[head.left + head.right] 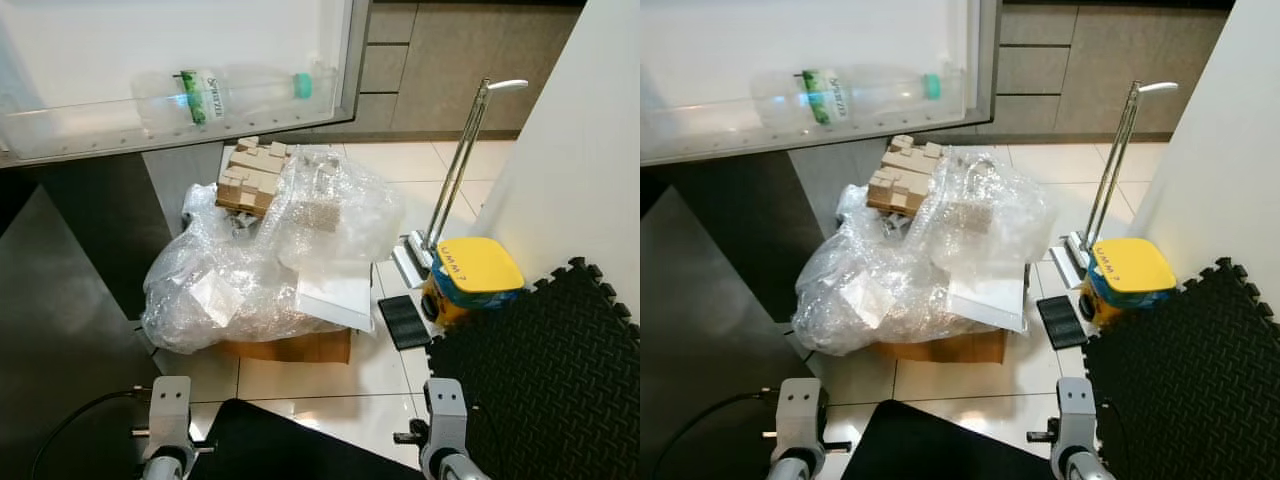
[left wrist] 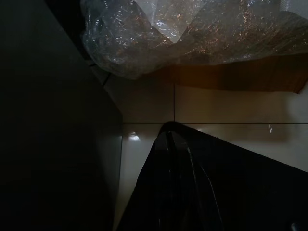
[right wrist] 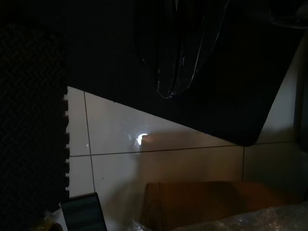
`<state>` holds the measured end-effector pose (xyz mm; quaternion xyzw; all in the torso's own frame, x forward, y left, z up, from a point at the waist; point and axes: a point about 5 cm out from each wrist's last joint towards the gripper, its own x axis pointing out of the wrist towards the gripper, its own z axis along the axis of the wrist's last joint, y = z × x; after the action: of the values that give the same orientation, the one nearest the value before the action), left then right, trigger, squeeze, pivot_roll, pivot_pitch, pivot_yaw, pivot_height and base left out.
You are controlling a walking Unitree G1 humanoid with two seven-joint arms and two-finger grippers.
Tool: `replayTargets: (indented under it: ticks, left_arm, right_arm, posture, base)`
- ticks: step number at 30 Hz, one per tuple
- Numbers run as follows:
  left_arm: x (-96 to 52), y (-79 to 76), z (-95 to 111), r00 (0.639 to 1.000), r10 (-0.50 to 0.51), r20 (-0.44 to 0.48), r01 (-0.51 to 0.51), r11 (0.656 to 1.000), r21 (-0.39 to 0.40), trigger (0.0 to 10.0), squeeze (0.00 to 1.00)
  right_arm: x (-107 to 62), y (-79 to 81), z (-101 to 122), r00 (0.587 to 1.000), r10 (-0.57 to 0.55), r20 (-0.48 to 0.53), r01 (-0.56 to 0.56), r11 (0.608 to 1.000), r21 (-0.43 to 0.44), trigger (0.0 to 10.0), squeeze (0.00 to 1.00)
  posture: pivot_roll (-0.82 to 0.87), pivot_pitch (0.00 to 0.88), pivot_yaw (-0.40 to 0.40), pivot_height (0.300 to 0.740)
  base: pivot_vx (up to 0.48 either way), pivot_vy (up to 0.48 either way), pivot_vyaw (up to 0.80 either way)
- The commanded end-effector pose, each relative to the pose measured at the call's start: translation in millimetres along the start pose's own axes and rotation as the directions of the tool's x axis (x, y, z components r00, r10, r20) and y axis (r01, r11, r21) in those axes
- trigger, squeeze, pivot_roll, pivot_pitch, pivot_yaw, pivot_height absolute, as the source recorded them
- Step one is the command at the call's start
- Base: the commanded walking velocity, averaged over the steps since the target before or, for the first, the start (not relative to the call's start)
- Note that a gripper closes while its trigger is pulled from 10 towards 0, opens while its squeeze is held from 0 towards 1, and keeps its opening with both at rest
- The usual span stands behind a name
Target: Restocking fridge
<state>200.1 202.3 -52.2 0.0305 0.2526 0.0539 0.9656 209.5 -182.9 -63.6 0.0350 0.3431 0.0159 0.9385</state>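
A clear water bottle [image 1: 235, 92] with a green label and teal cap lies on its side in the open fridge door's shelf [image 1: 90, 128], up at the left. On the floor below is a cardboard box [image 1: 300, 348] heaped with bubble wrap [image 1: 250, 270] and a stack of small tan cartons [image 1: 250, 175]. Both arms hang low at the bottom edge, well short of the box. My left gripper [image 2: 169, 137] is shut and holds nothing, over the corner of a black panel short of the box. My right gripper [image 3: 168, 94] is shut too, with nothing in it.
A yellow mop bucket [image 1: 478, 272] with a tall metal handle [image 1: 460, 165] stands right of the box, a black pad [image 1: 403, 320] beside it. A black foam mat [image 1: 550, 370] covers the right floor below a white wall [image 1: 580, 150]. The dark fridge body [image 1: 60, 300] is on the left.
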Motion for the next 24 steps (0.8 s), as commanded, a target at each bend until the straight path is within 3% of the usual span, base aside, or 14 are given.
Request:
replayTargets:
  ticks: [1, 9, 24]
  left_arm:
    - [-2.6, 0.8, -6.4, 1.0, -0.007, -0.031, 0.008, 1.0, 0.017, 10.0, 0.0]
    - [-3.5, 1.5, -9.7, 0.999, -0.009, -0.054, 0.009, 1.0, -0.003, 10.0, 0.0]
    - [-3.1, 1.3, -10.4, 0.998, -0.02, -0.063, 0.02, 1.0, -0.002, 10.0, 0.0]
  right_arm:
    - [-2.1, -1.1, -6.6, 1.0, -0.008, -0.025, 0.008, 1.0, 0.001, 10.0, 0.0]
    - [-2.5, -1.6, -7.2, 1.0, -0.008, -0.027, 0.008, 1.0, -0.001, 10.0, 0.0]
    - [-2.7, -1.1, -7.8, 1.0, -0.008, -0.025, 0.008, 1.0, 0.001, 10.0, 0.0]
  posture:
    - [-0.09, 0.068, -0.012, 0.74]
    - [-0.09, 0.07, -0.014, 0.74]
    - [-0.09, 0.07, -0.011, 0.74]
  base:
    - [0.0, 0.0, 0.0]
    - [0.0, 0.0, 0.0]
    - [0.212, 0.0, 0.0]
